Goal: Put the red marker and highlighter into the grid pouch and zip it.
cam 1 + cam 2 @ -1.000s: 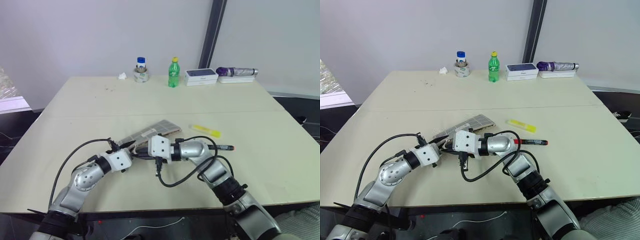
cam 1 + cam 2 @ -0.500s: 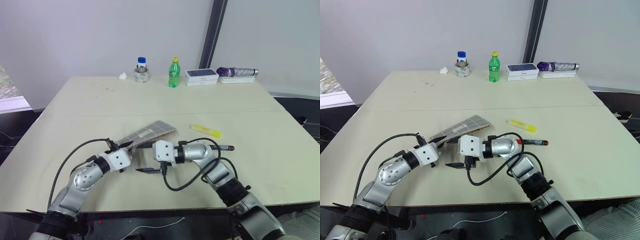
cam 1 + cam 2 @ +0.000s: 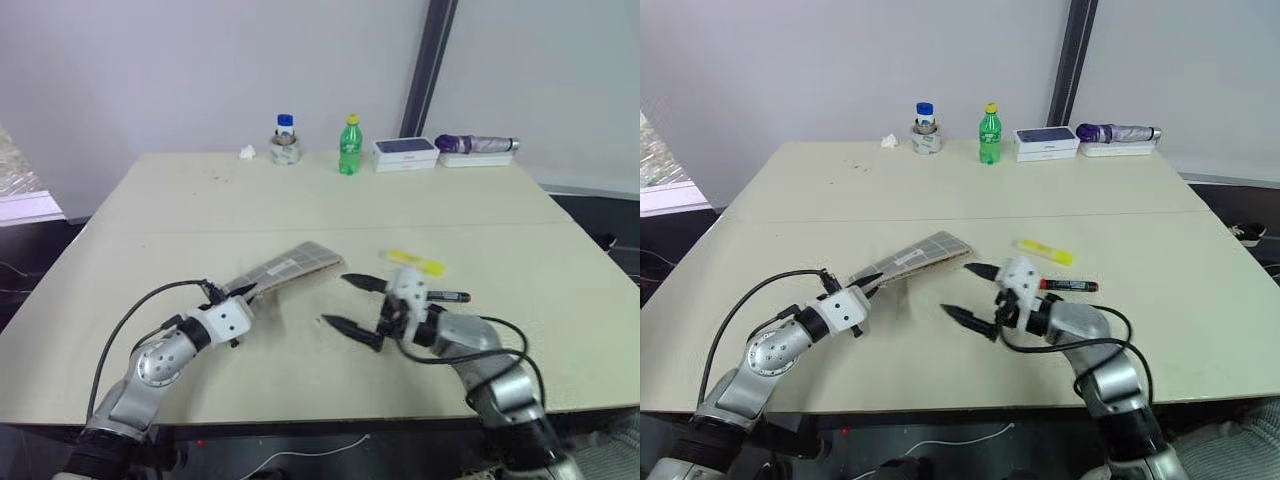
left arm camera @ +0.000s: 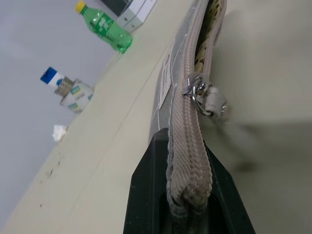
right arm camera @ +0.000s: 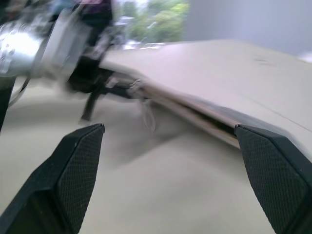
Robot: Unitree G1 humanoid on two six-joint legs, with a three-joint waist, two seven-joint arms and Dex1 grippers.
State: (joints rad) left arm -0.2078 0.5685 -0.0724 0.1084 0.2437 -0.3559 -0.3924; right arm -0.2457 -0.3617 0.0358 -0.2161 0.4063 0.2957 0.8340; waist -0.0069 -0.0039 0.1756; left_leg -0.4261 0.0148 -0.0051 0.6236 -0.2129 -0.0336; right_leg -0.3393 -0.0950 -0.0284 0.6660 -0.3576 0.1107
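Grey grid pouch (image 3: 290, 268) hangs lifted off the table (image 3: 180, 210), its near-left end clamped by the left gripper (image 3: 236, 297), while the right gripper (image 3: 350, 303) gapes beside the yellow highlighter (image 3: 411, 262) and red marker (image 3: 447, 296); the left wrist view shows black fingers (image 4: 151, 195) pinching the zipper seam.

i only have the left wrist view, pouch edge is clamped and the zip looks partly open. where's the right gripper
Observer: The right gripper hangs open and empty above the table, apart from the grid pouch, on its right.
Operator: where are the pens
Observer: The highlighter and the red marker both lie on the table right of the pouch, not inside it.
Operator: is the pouch flat
Observer: No. The left gripper lifts its near end; the far end rests on the table.
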